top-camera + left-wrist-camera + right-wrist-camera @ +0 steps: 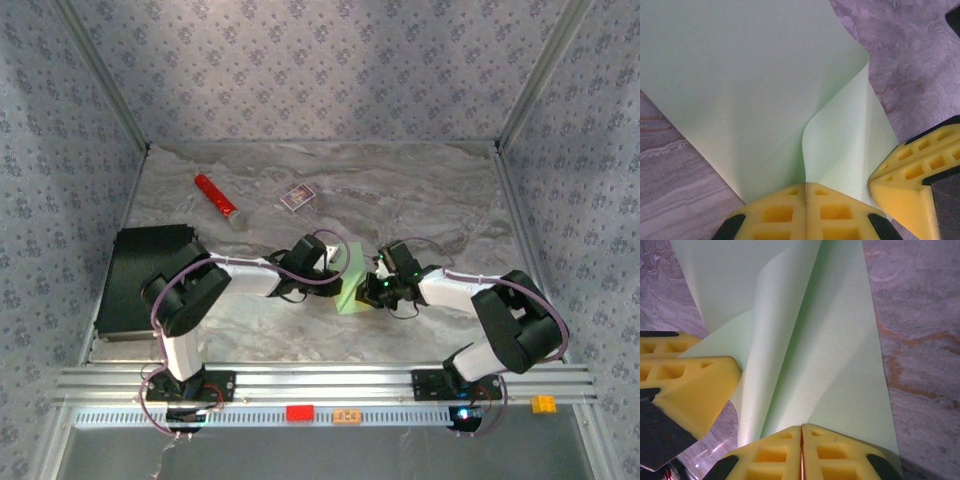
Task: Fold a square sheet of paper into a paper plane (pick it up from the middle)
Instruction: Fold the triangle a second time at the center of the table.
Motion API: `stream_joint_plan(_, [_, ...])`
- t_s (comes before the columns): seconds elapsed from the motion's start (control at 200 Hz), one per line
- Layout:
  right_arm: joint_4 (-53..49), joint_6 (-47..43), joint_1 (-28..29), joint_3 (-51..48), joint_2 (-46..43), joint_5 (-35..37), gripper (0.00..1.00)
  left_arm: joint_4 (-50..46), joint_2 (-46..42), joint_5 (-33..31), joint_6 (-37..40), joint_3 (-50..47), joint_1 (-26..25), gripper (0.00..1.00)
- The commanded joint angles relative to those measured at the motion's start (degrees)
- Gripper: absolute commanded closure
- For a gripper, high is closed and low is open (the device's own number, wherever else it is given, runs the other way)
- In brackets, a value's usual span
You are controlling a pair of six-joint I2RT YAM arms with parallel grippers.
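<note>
You're early on this one. The sheet (740, 90) is in the middle of the table (430, 190), between your two arms. The left gripper (806, 195) has its jaws pressed together on the sheet's near edge. The right gripper (801, 435) is not quite closed on the same sheet just beside it.

Picking it up looks done, I'd say. But what you've got is only a soft roll: one flap curls over the other with a rounded bend, and there's no flat, sharp crease that I can spot. No pointed nose, no centre ridge, nothing dart-like yet.

So my guess is basically all the real folding is left: press that bend flat, then the corners, then the wings. I can't tell whether the sheet's far edge rests on the table or hangs clear. The red cylinder (217, 197) and the box (297, 197) sit well apart at the back, out of your way.
</note>
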Motion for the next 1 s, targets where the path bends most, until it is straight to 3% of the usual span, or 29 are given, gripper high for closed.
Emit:
stream_joint_plan(0.0, [-2.8, -1.1, -0.3, -0.4, 0.9, 2.0, 0.89, -0.7, -0.9, -1.1, 1.8, 1.2, -0.1, 0.96])
stream_joint_plan(0.994, [-2.5, -1.6, -1.2, -0.6, 0.9, 1.4, 0.89, -0.1, -2.0, -1.0, 3.4, 1.7, -0.1, 0.96])
